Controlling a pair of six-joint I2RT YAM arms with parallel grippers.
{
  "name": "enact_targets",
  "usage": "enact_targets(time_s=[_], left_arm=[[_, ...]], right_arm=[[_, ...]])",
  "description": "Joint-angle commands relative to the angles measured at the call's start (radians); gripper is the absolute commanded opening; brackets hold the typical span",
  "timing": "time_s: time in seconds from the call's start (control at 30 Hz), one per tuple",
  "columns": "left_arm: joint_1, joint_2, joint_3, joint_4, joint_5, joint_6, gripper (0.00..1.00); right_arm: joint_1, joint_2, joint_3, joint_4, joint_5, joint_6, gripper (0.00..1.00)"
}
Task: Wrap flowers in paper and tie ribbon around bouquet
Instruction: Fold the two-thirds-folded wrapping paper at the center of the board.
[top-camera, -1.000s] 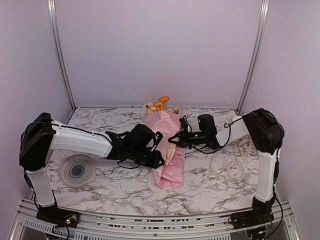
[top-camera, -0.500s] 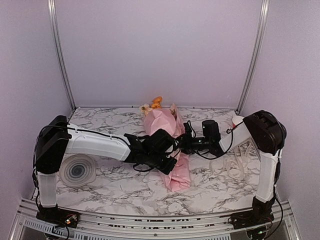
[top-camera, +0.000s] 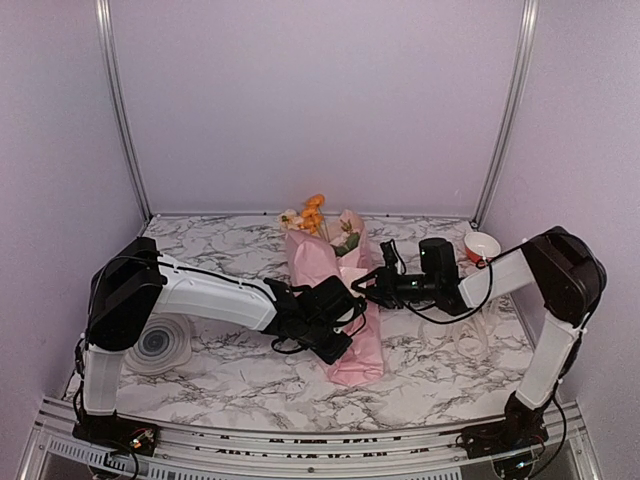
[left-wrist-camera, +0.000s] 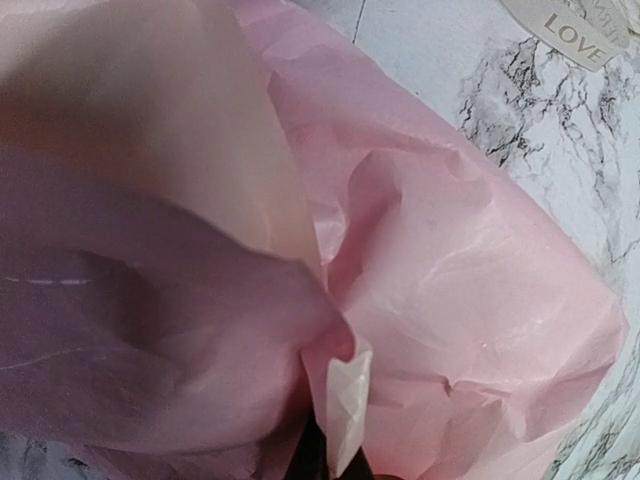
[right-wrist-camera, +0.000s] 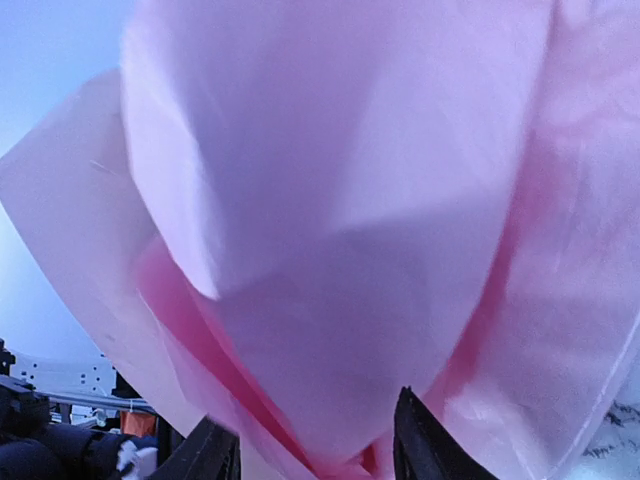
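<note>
– Left fingers (left-wrist-camera: 306, 462) are pressed shut on a fold of the paper (left-wrist-camera: 450, 300). The right fingers (right-wrist-camera: 420, 450) stand spread, with paper between them.
– Then I'd close the right pair on the overlap before the left pair lets go, or the cone will likely spring open.
– Where's the bouquet (top-camera: 358, 355)?
– Lying mid-tabletop (top-camera: 230, 370), narrow end toward the arms, with orange and yellow flowers (top-camera: 313, 213) poking out the far end. It's pink, crinkly and loosely wrapped. The ribbon (top-camera: 470, 335) lies untied, off to the right.
</note>
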Motion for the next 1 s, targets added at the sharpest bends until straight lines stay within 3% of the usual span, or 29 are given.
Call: enact_targets(time_s=[0.0,0.17,0.43,0.77,0.97], left_arm=[[-0.008,0.018,0.013,-0.053,-0.005,0.018,0.0],[-0.011,0.007,0.009,-0.052,-0.008,0.024,0.0],[-0.074,-0.008,0.051,-0.062,-0.062,0.161,0.0],[-0.11,0.126,0.122,-0.152,-0.044,0.275,0.0],[-0.11,0.151,0.142,-0.174,-0.054,0.284,0.0]], right_arm=[[-0.008,-0.002,-0.05,-0.041,0.025,-0.031,0.45],[0.005,0.058,-0.049,0.007,-0.004,-0.02,0.15],[0.063,0.221,0.073,0.156,-0.036,0.046,0.01],[0.072,0.224,0.052,0.202,-0.008,0.075,0.02],[0.033,0.091,0.057,-0.033,0.029,-0.058,0.28]])
